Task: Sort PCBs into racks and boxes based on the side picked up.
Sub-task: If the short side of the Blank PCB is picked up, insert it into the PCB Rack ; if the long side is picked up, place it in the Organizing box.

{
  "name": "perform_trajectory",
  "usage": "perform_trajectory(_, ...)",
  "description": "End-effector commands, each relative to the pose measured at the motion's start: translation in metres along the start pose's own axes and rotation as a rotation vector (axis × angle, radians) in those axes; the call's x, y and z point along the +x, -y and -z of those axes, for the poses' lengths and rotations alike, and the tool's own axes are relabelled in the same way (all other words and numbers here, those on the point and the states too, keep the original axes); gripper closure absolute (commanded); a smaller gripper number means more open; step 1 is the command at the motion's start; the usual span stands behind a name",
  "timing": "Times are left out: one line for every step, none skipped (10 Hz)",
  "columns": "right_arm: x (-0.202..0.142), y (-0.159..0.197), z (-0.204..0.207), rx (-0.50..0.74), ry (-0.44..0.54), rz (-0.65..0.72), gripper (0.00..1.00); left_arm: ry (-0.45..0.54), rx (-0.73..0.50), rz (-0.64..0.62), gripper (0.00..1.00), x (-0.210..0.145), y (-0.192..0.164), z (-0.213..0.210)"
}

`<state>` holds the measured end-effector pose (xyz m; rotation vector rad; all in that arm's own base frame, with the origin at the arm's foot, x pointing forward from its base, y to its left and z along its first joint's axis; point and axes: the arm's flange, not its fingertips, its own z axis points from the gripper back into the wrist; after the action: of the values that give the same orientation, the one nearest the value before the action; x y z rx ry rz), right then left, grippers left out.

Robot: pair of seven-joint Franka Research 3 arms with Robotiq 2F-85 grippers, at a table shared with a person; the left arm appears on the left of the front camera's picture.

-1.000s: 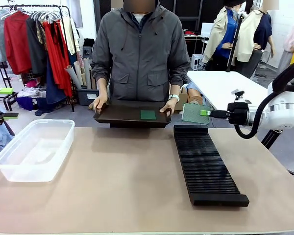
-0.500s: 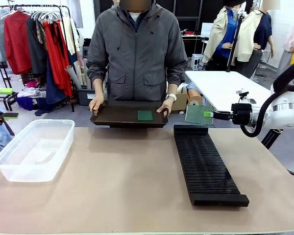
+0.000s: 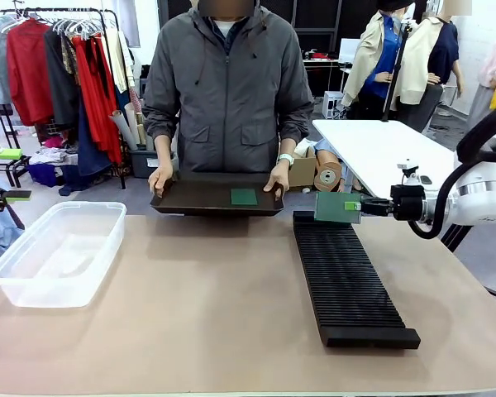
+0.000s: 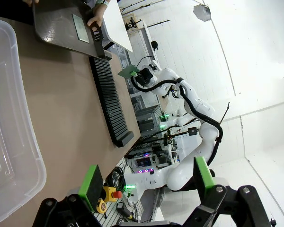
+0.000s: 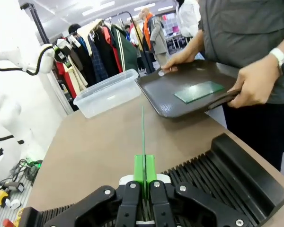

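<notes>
Fingers first: in the front view we're seeing the right gripper (image 3: 352, 206) pinching a PCB (image 3: 336, 208) by one edge. It's hanging on edge just over the far end of the rack (image 3: 347, 281), face toward us. The person is holding a tray (image 3: 190, 201) with a second PCB (image 3: 244, 196) lying flat on it, and the box (image 3: 56, 252) is sitting well off to the left.

From the left wrist we're looking at the left gripper (image 4: 146, 176) with its pads spread wide and nothing between them, hovering beside the box (image 4: 9, 118).

From the right wrist we're looking straight down the PCB (image 5: 143, 130), edge-on between pads pressed tight, with the rack (image 5: 222, 175) slots below.

We're guessing it's light and stiff (so no sagging), but thin enough to pivot in a narrow pinch. Taking it by a bare edge looks like the right call to us.
</notes>
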<state>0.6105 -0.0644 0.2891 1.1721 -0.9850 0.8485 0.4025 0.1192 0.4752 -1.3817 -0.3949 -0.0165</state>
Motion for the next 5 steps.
perform_trajectory(-0.008,0.009,0.001,-0.006,-0.043,-0.04,1.0,0.001,-0.006,-0.005,0.0,-0.001,0.001,0.0)
perform_trajectory(-0.016,0.011,0.002,-0.003,-0.054,-0.031,1.0,0.001,-0.006,-0.005,0.0,-0.001,0.001,0.0)
perform_trajectory(-0.022,0.013,0.002,0.0,-0.05,-0.031,1.0,0.001,-0.006,-0.005,0.0,-0.001,0.001,0.0)
perform_trajectory(-0.027,0.015,0.003,-0.017,-0.058,-0.044,1.0,0.001,-0.006,-0.005,0.0,-0.001,0.001,0.0)
perform_trajectory(-0.034,0.018,0.004,-0.013,-0.052,-0.042,1.0,0.001,-0.006,-0.005,0.0,-0.001,0.001,0.0)
